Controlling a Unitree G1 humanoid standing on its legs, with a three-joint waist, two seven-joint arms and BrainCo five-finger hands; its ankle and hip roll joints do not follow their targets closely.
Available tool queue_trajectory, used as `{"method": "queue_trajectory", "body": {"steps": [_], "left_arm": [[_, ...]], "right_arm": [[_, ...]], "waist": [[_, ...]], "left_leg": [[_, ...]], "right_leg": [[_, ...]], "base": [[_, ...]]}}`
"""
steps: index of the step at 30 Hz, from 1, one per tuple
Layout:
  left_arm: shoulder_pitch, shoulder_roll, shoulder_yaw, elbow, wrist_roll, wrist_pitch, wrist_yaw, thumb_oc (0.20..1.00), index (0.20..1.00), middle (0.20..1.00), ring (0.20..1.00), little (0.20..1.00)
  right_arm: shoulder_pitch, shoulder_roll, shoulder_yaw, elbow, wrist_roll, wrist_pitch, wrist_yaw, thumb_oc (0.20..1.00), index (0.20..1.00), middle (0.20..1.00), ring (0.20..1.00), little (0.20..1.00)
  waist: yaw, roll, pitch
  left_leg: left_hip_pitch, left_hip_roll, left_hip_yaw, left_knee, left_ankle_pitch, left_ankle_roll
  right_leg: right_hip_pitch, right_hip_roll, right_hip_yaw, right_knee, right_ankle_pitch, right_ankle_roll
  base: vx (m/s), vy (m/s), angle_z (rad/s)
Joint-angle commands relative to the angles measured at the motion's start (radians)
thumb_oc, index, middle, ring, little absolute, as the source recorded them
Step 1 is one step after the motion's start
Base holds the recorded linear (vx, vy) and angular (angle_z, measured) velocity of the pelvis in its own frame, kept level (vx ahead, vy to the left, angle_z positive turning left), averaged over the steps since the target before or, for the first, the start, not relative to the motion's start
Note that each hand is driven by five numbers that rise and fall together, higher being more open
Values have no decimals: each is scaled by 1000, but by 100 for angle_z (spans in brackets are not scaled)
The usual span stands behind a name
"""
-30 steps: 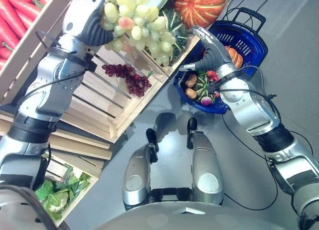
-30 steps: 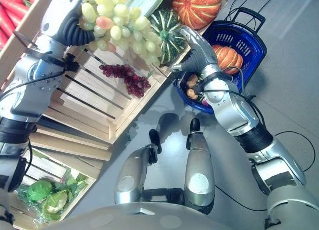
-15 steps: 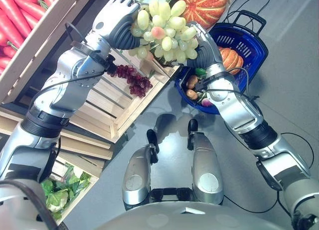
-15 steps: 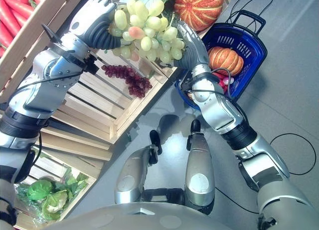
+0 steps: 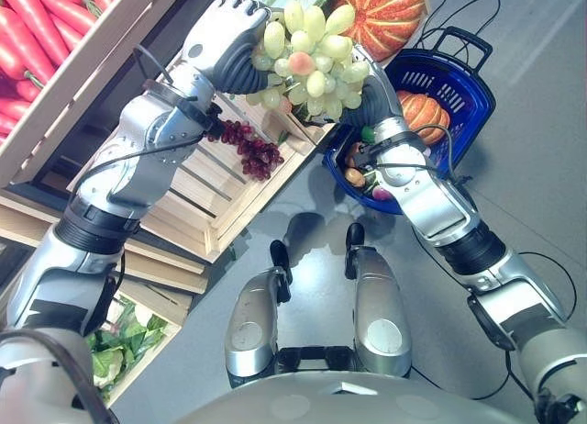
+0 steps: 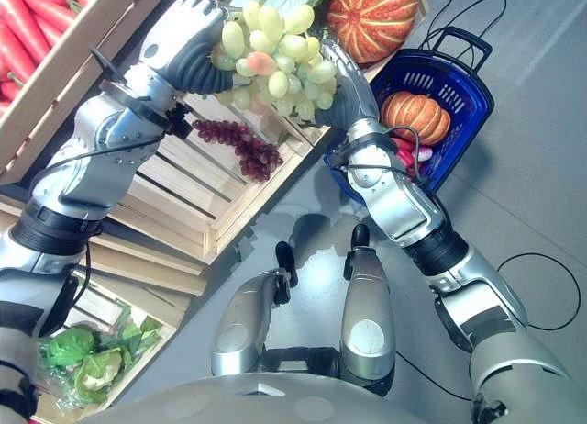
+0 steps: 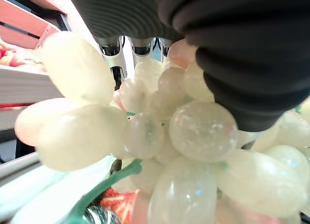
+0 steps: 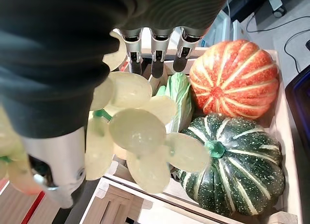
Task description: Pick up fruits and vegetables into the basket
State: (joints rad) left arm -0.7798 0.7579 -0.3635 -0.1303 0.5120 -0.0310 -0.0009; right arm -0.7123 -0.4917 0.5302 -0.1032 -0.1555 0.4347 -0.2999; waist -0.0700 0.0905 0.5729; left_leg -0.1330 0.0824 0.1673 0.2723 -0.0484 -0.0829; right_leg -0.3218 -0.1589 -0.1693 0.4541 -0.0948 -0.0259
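**Green grapes held aloft between both hands**

The left hand [image 5: 223, 34] is curled round a large bunch of pale green plastic grapes [image 5: 312, 61], held up above the slatted wooden crate [image 5: 197, 185]. The right hand [image 6: 344, 84] touches the bunch from its 3 o'clock side, fingers extended against the grapes. The blue plastic basket [image 5: 459, 71] sits at 4 o'clock from the bunch, holding a small orange pumpkin [image 5: 422, 112] and other produce. A bunch of dark red grapes [image 5: 249, 149] lies in the crate at 7 o'clock. A big orange striped pumpkin [image 8: 235, 78] and a dark green striped squash [image 8: 232, 161] rest beyond.
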Motion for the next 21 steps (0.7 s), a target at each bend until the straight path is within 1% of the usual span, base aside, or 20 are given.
{"method": "queue_trajectory", "body": {"steps": [1, 4, 7, 9, 12, 13, 16, 17, 20, 21], "left_arm": [[-41, -45, -68, -79, 55, -28, 104, 200, 200, 200, 200, 200], [-42, -41, -66, -57, 64, -4, 154, 200, 200, 200, 200, 200], [-25, -37, -40, -23, 56, 26, 223, 200, 200, 200, 200, 200], [-5, -35, -19, -7, 60, 35, 261, 200, 200, 200, 200, 200], [30, -22, 27, 12, 80, 69, 325, 200, 200, 200, 200, 200], [47, -11, 47, 23, 106, 87, 363, 200, 200, 200, 200, 200], [87, 8, 87, 45, 113, 110, 414, 200, 200, 200, 200, 200], [104, 12, 101, 52, 133, 131, 435, 200, 200, 200, 200, 200], [139, 17, 122, 67, 148, 156, 462, 200, 200, 200, 200, 200], [154, 18, 130, 72, 158, 169, 473, 200, 200, 200, 200, 200]], "right_arm": [[-57, 92, 44, -7, 14, -75, -32, 1000, 1000, 1000, 1000, 1000], [-51, 94, 44, 6, 15, -58, -41, 1000, 1000, 1000, 1000, 1000], [-30, 91, 34, 28, 18, -38, -58, 1000, 1000, 1000, 1000, 1000], [-9, 86, 21, 36, 23, -40, -67, 1000, 1000, 1000, 1000, 1000], [41, 70, -12, 19, 32, -60, -71, 1000, 1000, 1000, 1000, 1000], [66, 60, -30, 5, 29, -73, -63, 1000, 1000, 1000, 1000, 1000], [117, 33, -64, -35, 29, -96, -54, 1000, 1000, 1000, 1000, 1000], [139, 22, -80, -55, 31, -110, -60, 1000, 1000, 1000, 1000, 1000], [175, 3, -107, -99, 34, -147, -69, 1000, 1000, 1000, 1000, 1000], [187, -3, -122, -122, 43, -174, -78, 1000, 1000, 1000, 1000, 1000]], "waist": [[17, -19, -132], [17, -25, -135], [17, -27, -138], [16, -27, -139], [11, -29, -139], [8, -31, -139], [0, -33, -142], [-5, -32, -142], [-15, -31, -143], [-21, -30, -141]], "left_leg": [[-23, -22, 12, 41, -71, 24], [-21, -19, 14, 38, -71, 24], [-19, -15, 15, 36, -69, 22], [-16, -14, 16, 32, -68, 22], [-12, -11, 18, 30, -68, 23], [-12, -9, 20, 31, -68, 23], [-10, -7, 23, 33, -68, 22], [-9, -7, 26, 34, -69, 23], [-5, -6, 32, 34, -71, 24], [-4, -7, 34, 35, -71, 25]], "right_leg": [[109, -52, 2, -92, -32, 115], [109, -51, 2, -95, -31, 115], [109, -50, 2, -96, -30, 114], [112, -49, 1, -97, -31, 113], [112, -49, 1, -94, -32, 113], [111, -48, 2, -92, -32, 114], [109, -47, 6, -88, -33, 114], [107, -47, 10, -84, -34, 113], [105, -46, 16, -81, -36, 115], [103, -45, 20, -80, -36, 115]], "base": [[5, -36, 2], [1, -23, 4], [0, 0, 0], [0, 0, 0], [0, 0, 0], [0, 0, 0], [7, 10, -1], [15, 38, -3], [5, 46, -4], [5, 52, -9]]}}
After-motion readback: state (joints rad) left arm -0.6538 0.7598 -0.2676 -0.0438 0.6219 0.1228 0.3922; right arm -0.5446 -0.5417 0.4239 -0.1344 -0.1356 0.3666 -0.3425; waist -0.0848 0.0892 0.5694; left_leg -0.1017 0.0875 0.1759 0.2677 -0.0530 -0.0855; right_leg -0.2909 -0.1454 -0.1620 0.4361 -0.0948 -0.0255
